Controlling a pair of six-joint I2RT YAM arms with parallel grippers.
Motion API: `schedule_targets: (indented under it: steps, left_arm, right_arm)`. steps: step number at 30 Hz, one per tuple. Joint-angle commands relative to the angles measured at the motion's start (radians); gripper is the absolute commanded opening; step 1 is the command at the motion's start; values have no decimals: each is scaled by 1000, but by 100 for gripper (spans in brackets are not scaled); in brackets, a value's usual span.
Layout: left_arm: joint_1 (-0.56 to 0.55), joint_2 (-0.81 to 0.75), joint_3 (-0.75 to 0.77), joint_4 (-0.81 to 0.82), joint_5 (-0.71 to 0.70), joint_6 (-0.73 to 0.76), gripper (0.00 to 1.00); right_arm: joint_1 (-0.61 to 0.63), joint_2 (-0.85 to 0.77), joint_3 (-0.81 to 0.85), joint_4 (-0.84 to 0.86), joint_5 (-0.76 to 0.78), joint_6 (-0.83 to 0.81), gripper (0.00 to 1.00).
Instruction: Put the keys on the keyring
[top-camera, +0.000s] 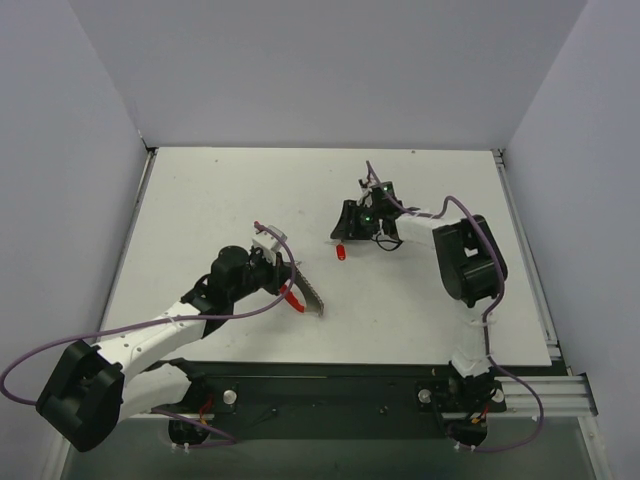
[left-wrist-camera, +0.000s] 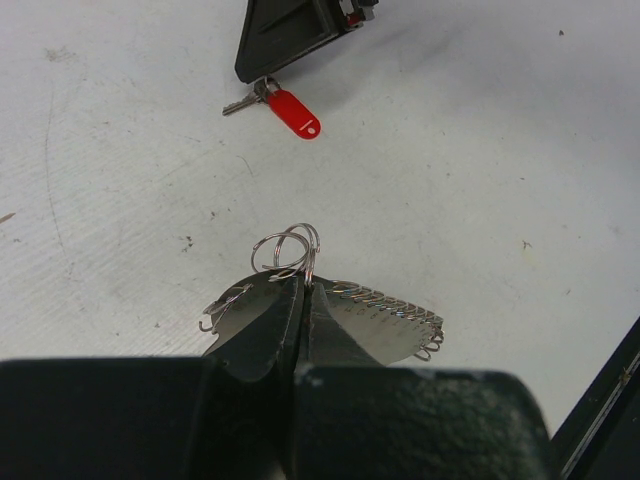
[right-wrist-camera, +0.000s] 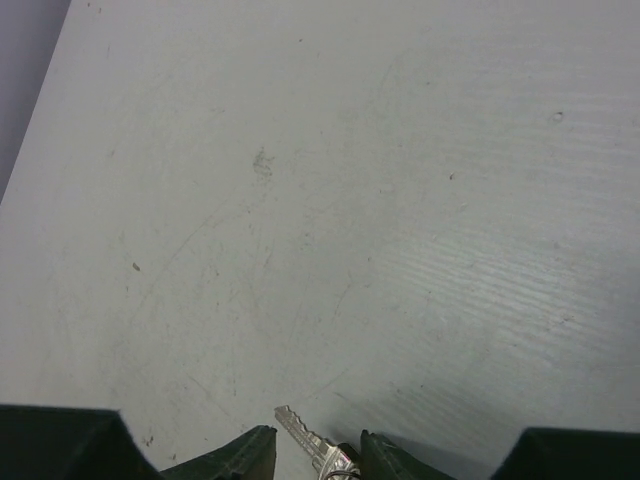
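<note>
- Two pincers are mine, and both sit over the white bench (top-camera: 200, 200), the left one nearer my bases.
- My left pincer (left-wrist-camera: 303, 300) is clamped tight on the keyring (left-wrist-camera: 288, 248). Its wire loops stick out past my fingertips, and toothed grey metal fans out to either side.
- From above, the keyring shows a bright red arc beside a jagged grey edge.
- The key (left-wrist-camera: 293, 112) lies flat on the bench, well apart from the keyring and farther out, with its red head beside its thin silver shaft.
- My right pincer (right-wrist-camera: 318, 447) is down at the key, fingers narrowly parted on either side of it. The silver shaft pokes forward between them. They do not pinch it yet.
</note>
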Motion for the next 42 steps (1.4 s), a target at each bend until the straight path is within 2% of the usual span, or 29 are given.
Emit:
schedule_targets:
  steps: [1,4,12,17,27,35,42]
  left_arm:
    - [8,-22,30,63,13,-2,0]
    - [8,-30,23,65,10,-2,0]
    - [8,-42,15,68,12,-7,0]
    - [8,-53,7,68,12,-8,0]
    - [8,-75,1,59,3,-8,0]
    - [8,-78,1,56,3,-5,0]
    - [8,-84,1,48,1,-4,0]
  right_arm:
    - [27,-4,12,-80,40,-45,36]
    - [29,-29,-10,-85,40,-48,29]
    - [29,-90,-54,-93,32,-49,23]
    - [26,-106,-66,-83,23,-55,25]
    - [10,-87,-79,-34,-126,-40,23]
    - [4,-107,-113,-30,-120,-55,22]
    - [3,-119,-123,-44,-106,-87,29]
